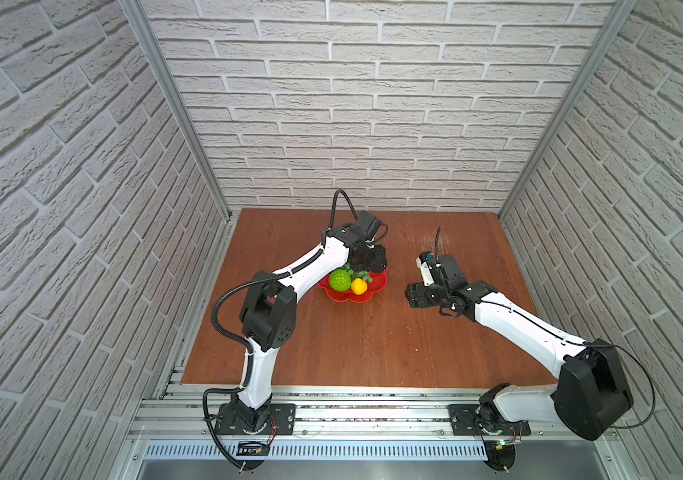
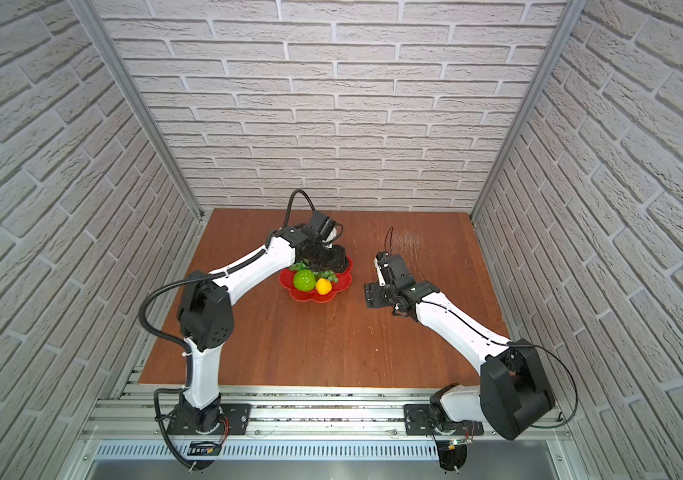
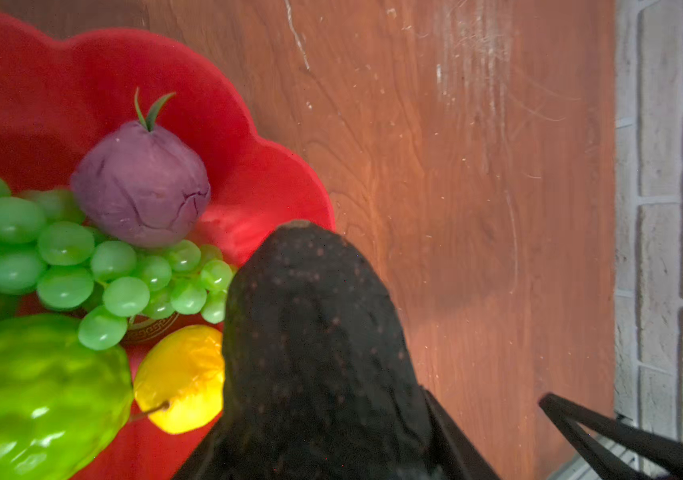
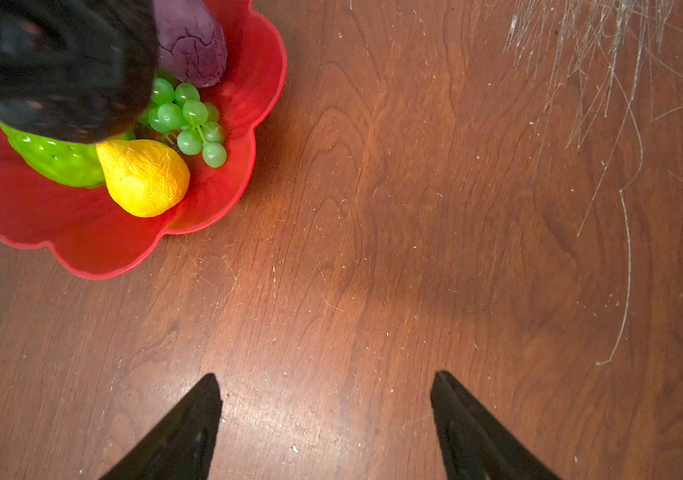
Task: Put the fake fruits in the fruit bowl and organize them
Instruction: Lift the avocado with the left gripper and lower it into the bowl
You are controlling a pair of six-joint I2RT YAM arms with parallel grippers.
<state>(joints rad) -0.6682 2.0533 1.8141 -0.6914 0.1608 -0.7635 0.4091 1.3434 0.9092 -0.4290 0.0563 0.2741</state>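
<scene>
The red fruit bowl [image 1: 348,300] [image 2: 310,300] sits mid-table. In it lie a bumpy green ball [image 1: 340,280] [image 3: 28,395], a yellow fruit [image 1: 359,286] [image 4: 144,178], a green grape bunch [image 3: 82,266] [image 4: 186,120] and a purple bulb [image 3: 140,187] [image 4: 192,45]. My left gripper [image 1: 369,262] [image 2: 327,259] hangs over the bowl's far rim [image 3: 273,166], shut on the dark avocado [image 3: 315,332], which hides its fingertips. My right gripper [image 1: 412,295] [image 4: 323,374] hovers open over bare wood to the right of the bowl, holding nothing.
The wooden table [image 1: 373,340] is walled by white brick on the left, back and right. A patch of pale scratches [image 4: 605,83] marks the wood at the back right. Metal rails with both arm bases [image 1: 248,415] run along the front edge.
</scene>
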